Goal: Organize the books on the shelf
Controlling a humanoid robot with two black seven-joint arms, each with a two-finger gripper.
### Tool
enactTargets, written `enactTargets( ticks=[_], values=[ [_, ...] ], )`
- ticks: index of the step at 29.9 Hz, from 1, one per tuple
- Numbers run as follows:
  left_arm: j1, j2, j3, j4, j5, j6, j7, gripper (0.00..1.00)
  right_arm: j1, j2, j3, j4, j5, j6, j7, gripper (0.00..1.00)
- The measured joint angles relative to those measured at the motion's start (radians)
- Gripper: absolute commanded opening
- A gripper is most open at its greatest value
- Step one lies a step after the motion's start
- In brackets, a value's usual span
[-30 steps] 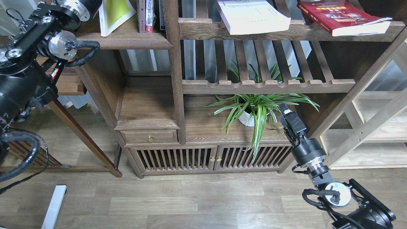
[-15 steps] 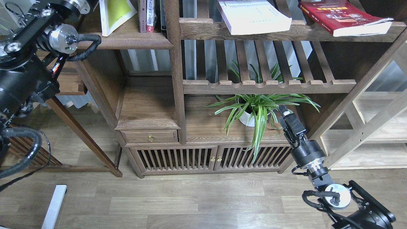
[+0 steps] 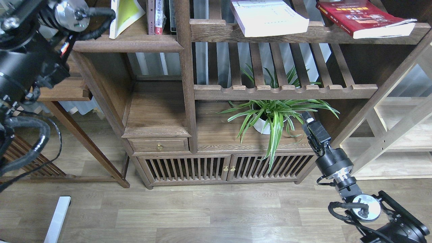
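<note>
The yellow-green book (image 3: pixel 126 13) leans tilted on the solid dark shelf (image 3: pixel 128 44) at the top left, beside several upright books (image 3: pixel 156 17). My left arm's wrist (image 3: pixel 69 13) is just left of it; its gripper is past the top edge, out of view. The white book (image 3: pixel 270 17) and the red book (image 3: pixel 361 17) lie flat on the slatted rack (image 3: pixel 303 33) at the top right. My right gripper (image 3: pixel 306 117) is low at the right, by the plant. It is empty, and its dark fingers cannot be told apart.
A potted spider plant (image 3: pixel 270 119) stands on the lower board under a second slatted rack (image 3: pixel 283 91). A thick upright post (image 3: pixel 185 74) splits the bookcase. A pale wood frame (image 3: pixel 398 135) stands at the right. A small drawer (image 3: pixel 158 145) and slatted doors (image 3: pixel 222 167) sit at floor level.
My left arm has risen and moved right, its wrist now near the shelf's left end. The yellow-green book has moved slightly. My right gripper has drifted a little to the right.
</note>
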Motion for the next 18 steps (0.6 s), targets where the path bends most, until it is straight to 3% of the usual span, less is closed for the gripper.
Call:
enactTargets(
  ticks=[5, 10, 16, 18],
  values=[
    [-0.027, 0.011, -0.011, -0.004, -0.027, 0.0, -0.001, 0.34, 0.0, -0.001, -0.003, 0.0, -0.002, 0.0, 0.0, 0.84],
    [-0.027, 0.029, -0.021, -0.032, -0.03, 0.0, -0.008, 0.45, 0.0, -0.009, -0.001, 0.0, -0.002, 0.0, 0.0, 0.84],
    [-0.007, 0.087, -0.022, -0.132, -0.031, -0.005, -0.009, 0.72, 0.002, -0.022, 0.004, 0.0, -0.002, 0.0, 0.0, 0.85],
    [0.009, 0.121, -0.022, -0.168, -0.034, -0.005, -0.009, 0.75, 0.006, -0.024, 0.012, 0.0, -0.002, 0.0, 0.0, 0.87]
  ],
)
